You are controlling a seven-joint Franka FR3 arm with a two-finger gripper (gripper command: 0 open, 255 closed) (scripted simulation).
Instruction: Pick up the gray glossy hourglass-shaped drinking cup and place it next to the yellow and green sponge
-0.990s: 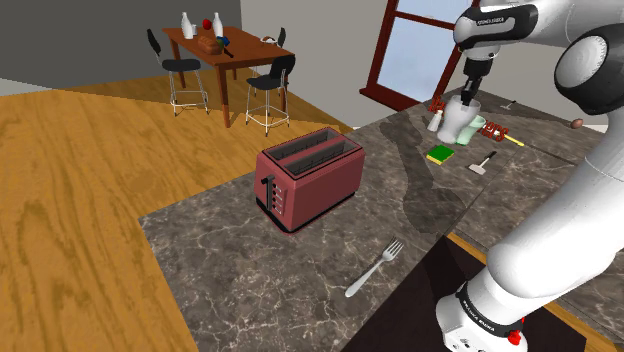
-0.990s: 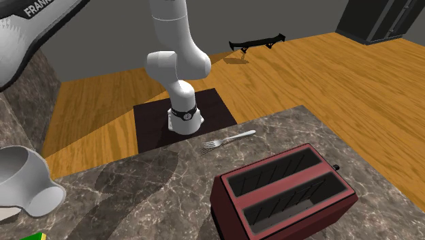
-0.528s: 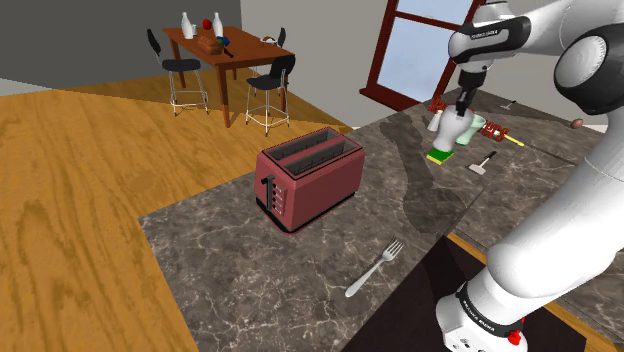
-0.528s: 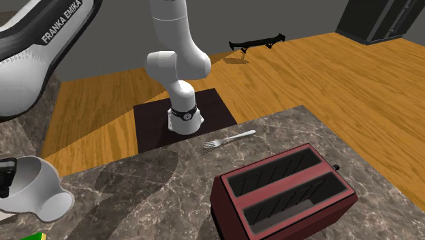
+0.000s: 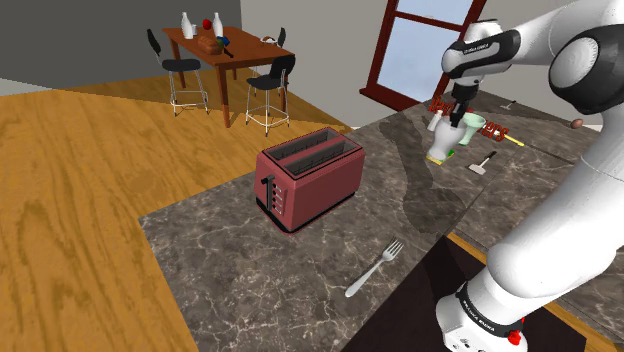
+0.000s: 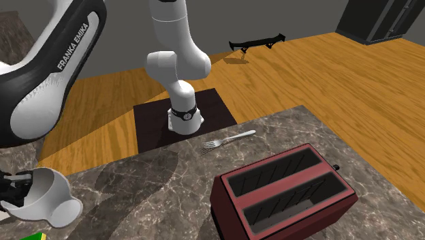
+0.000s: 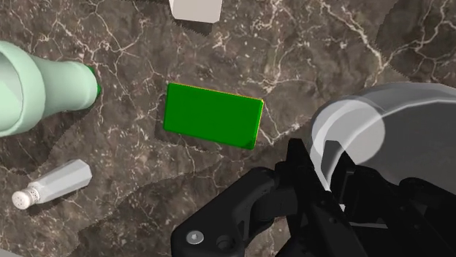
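At the second exterior view's left, your gripper (image 6: 15, 187) pinches the glossy grey cup (image 6: 51, 201) by its rim, one finger inside, probably to lower it upright beside the green sponge (image 7: 213, 115). Rightward lie a fork (image 6: 228, 140) and red toaster (image 6: 286, 198) on the dark marble counter (image 6: 156, 198); wood floor (image 6: 327, 68) beyond.

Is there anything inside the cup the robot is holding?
Empty. The second exterior view looks into the open mouth of the cup and shows just its bare inner wall, with nothing lying inside.

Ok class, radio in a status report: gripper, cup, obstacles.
Gripper shut on cup at its rim. Held close to green sponge. Shaker, pale green cup nearby, not blocking.
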